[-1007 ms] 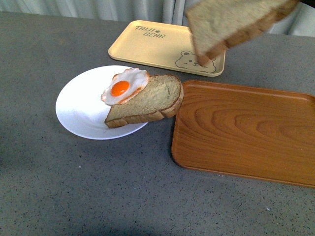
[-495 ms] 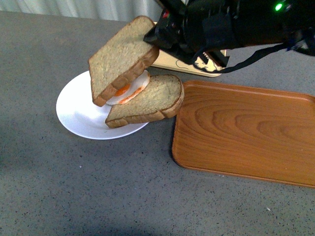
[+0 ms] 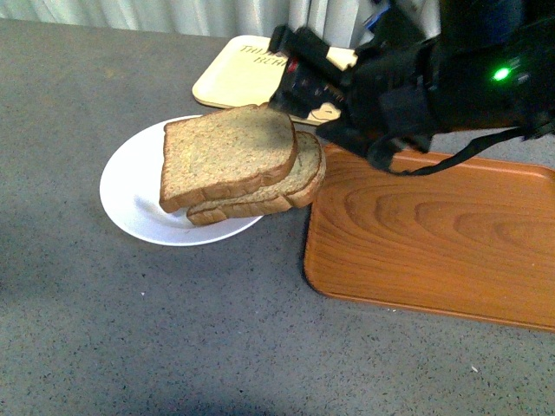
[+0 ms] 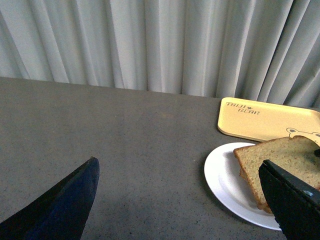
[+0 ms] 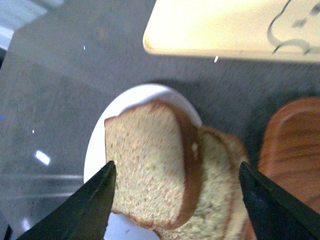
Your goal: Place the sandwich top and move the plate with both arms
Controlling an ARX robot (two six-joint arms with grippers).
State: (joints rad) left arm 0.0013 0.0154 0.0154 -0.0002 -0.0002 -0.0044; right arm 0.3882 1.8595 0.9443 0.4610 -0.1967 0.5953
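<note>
The sandwich top, a speckled brown slice with a dark crust, lies flat on the lower bread slice on the white plate; the egg is hidden under it. My right gripper is open, just behind and above the stack, no longer touching the bread. In the right wrist view the sandwich top sits between the spread fingers, over the lower slice and plate. My left gripper is open and empty, low over the table, left of the plate and the top slice.
A brown wooden tray lies right of the plate, touching the lower slice's edge. A pale-yellow bear-print tray sits behind, partly covered by my right arm. Grey curtains hang at the table's far edge.
My right gripper carried the sandwich top down and left from the upper right, laid it on the egg and lower slice, and let go. The egg is now covered.
</note>
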